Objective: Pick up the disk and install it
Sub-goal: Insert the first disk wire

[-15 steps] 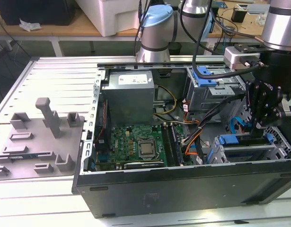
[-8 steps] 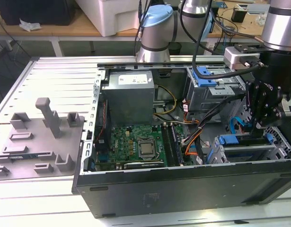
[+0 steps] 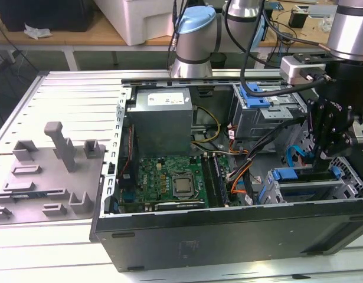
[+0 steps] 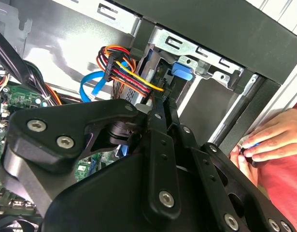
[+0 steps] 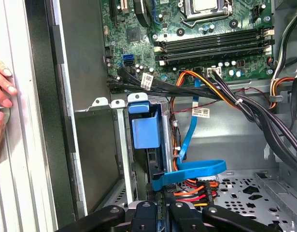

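Observation:
The open computer case (image 3: 228, 230) lies on its side on the table. The disk stands on edge in the drive cage (image 3: 305, 188) at the exterior view's right. Its blue carrier bracket (image 5: 144, 131) shows in the first wrist view, and a blue tab (image 4: 182, 70) in the second wrist view. My gripper (image 3: 320, 157) reaches down into the case over that cage. In both wrist views its black fingers (image 5: 179, 210) sit close together on the disk's thin dark edge, with the gripper (image 4: 162, 104) right at the cage mouth.
A flat blue data cable (image 5: 191, 169) and an orange-red power cable bundle (image 4: 124, 63) hang close to the disk. The motherboard (image 3: 169, 180), power supply (image 3: 163, 121) and upper drive cage (image 3: 264, 106) fill the case. A person's hands hold a small dark thing beside the case. A grey fixture tray (image 3: 45, 171) lies left.

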`<state>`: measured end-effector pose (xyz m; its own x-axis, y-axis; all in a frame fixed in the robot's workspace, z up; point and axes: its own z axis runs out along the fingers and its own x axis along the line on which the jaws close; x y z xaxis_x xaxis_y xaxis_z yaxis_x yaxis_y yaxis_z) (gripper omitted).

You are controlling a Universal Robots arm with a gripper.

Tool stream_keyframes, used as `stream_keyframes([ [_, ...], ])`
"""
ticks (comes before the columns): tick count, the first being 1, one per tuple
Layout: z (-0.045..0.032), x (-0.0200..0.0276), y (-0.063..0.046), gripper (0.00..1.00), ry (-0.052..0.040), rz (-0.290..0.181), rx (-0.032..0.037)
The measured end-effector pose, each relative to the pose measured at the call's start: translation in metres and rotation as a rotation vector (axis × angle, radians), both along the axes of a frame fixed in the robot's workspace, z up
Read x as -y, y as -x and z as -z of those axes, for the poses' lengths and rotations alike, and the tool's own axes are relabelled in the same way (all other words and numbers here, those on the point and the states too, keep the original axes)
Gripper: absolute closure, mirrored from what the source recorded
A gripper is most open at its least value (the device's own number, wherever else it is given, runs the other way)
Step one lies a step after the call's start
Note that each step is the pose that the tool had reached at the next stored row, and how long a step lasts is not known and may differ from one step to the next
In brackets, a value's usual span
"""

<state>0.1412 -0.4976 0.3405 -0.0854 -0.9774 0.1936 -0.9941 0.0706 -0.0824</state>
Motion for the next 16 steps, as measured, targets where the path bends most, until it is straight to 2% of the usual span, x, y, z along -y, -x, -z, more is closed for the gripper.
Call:
stream_keyframes([
  [11, 0.0002, 0.0046, 0.0000, 0.83, -0.0230, 0.000, 0.0000],
  [16, 0.0013, 0.0047, 0.0000, 0.83, -0.0231, 0.000, 0.0000],
])
